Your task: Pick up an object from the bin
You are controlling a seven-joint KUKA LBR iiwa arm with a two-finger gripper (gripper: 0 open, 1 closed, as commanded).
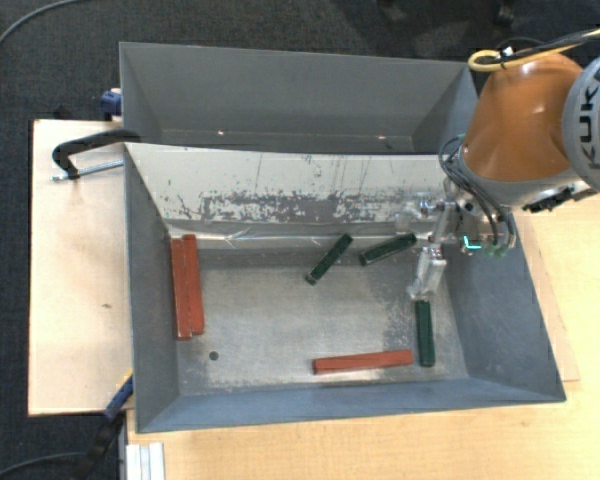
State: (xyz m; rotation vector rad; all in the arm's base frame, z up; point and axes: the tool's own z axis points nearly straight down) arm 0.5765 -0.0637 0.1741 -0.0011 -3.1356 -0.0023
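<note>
bin [150,268]: grey metal, sloped walls, flat speckled floor, back wall scuffed along its foot.
arm: comes in from the right, over the bin's back right corner. The orange cover [520,118] is on the wrist, with cables under it.
claw [426,280]: hangs low over the right part of the floor, pointing down, just above the far end of the dark green stick.
claw state: cannot tell how far open, or whether it has hold of anything.
contact: claw tip is very close to the stick end; cannot tell if they are touching.
dark green stick [423,336]: the thing nearest the claw. It is narrow and straight, lies flat and runs front to back near the foot of the right wall.
second green stick [388,250]: same kind, lies tilted near the foot of the back wall, just left of the claw.
third green stick [329,258]: same kind, further left, tilted more steeply, apart from the second one.
front red bar [363,363]: long and flat, lies crosswise near the front wall. Its right end is just beside the near end of the dark green stick; cannot tell if they touch.
left red bar [188,286]: lies along the foot of the left wall, runs front to back, well apart from the claw.
dark speck [213,357]: tiny, on the floor near the front left, beside the near end of the left red bar.
</note>
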